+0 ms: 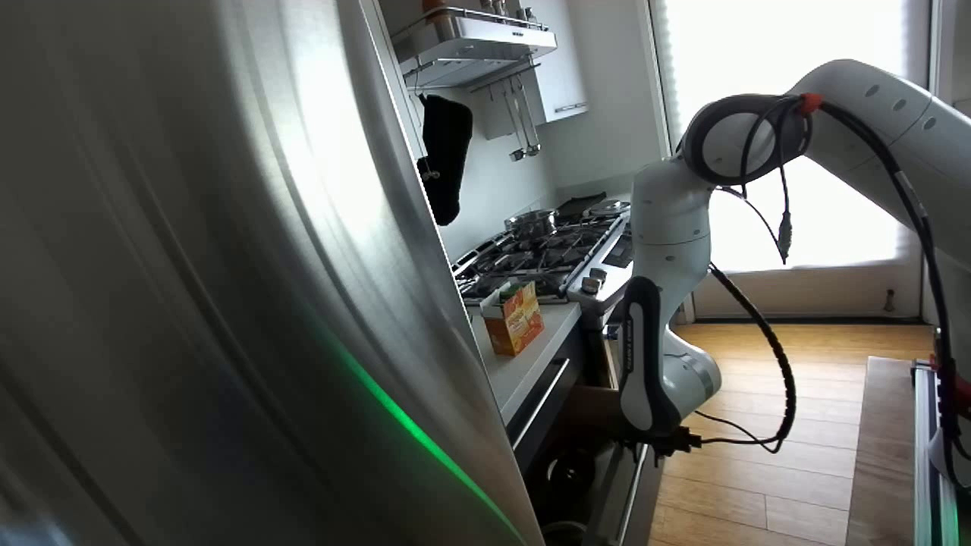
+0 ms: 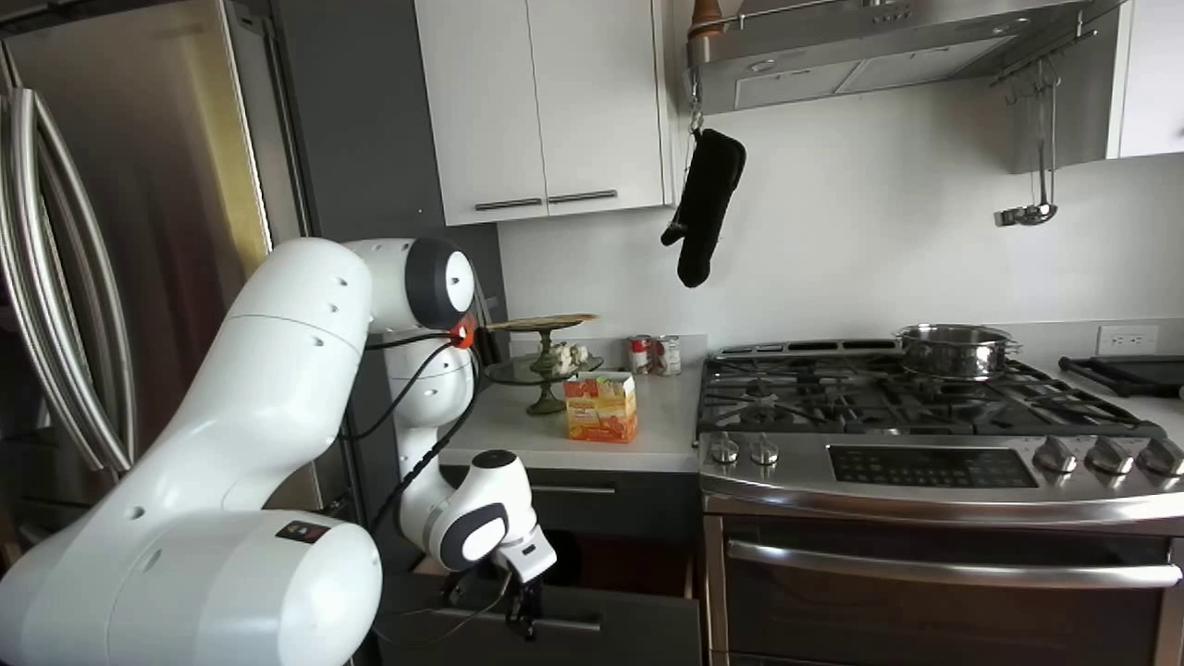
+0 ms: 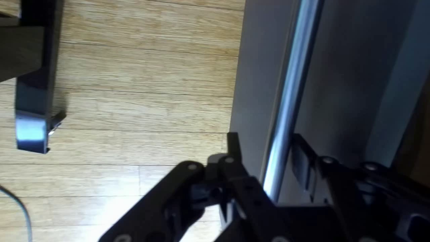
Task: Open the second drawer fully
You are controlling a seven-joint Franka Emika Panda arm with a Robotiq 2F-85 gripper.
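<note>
Beneath the pale, smooth counter (image 2: pixel 671 421), directly under a closed top drawer (image 2: pixel 652 507), the second drawer (image 2: pixel 652 631): pulled out, broad, flat-faced, matte dark grey outside and tan wood within, with round glossy shapes (image 1: pixel 570 470) dim inside. Along its face, a slim, round silver handle (image 3: pixel 294 87). Around that bar, with black jointed fingers (image 3: pixel 234 148) to either side, the gripper (image 3: pixel 265 144): spread apart; contact with the metal, impossible to tell. Above, a glossy white arm (image 2: pixel 277 370), rounded, with black cables (image 1: pixel 775 353) looped along it. On the counter, a thin-walled orange carton (image 2: pixel 601 407) with raised top edges, near a tiered green stand (image 2: pixel 546 402) and a pair of small cans (image 2: pixel 640 356). Just beside, the range (image 2: pixel 758 486), brushed steel with a black ribbed top, and on it a shiny cylindrical pot (image 2: pixel 955 356). Higher up, a black oven mitt (image 2: pixel 710 203), hanging from the steel hood (image 2: pixel 832 54). To the other side of the drawers, a tall fridge (image 2: pixel 157 166) of streaky brushed steel. Underfoot, pale wood planks (image 3: pixel 144 111) with narrow dark seams. Farther back, in an exterior view, a glowing white pane (image 1: pixel 842 235).
</note>
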